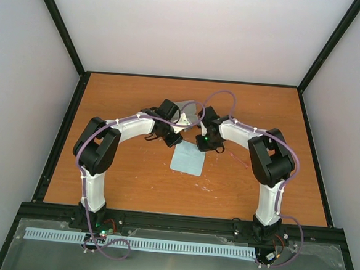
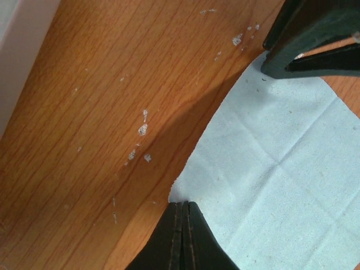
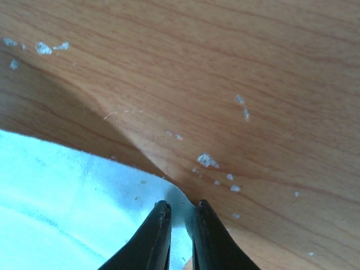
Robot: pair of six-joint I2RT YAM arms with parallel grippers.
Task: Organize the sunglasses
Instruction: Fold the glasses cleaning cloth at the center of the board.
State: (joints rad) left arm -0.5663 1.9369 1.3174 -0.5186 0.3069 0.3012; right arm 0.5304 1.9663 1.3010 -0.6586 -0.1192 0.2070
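Note:
A light blue square cloth (image 1: 187, 159) lies on the orange table (image 1: 121, 174) between the two arms. My left gripper (image 1: 175, 139) is shut on the cloth's far-left corner (image 2: 184, 203); the cloth (image 2: 281, 185) spreads away from its tips. My right gripper (image 1: 201, 142) stands at the far-right corner (image 3: 180, 207), its jaws a narrow gap apart with the cloth (image 3: 67, 202) corner between them. Its fingers (image 2: 304, 50) show at the top right of the left wrist view. The sunglasses (image 1: 242, 158) show only as a faint red-pink line right of the cloth.
A pale greyish object (image 1: 187, 109) lies behind the grippers, partly hidden by them. Black frame rails (image 1: 63, 133) run along the table's sides. White scuff marks (image 2: 142, 129) dot the wood.

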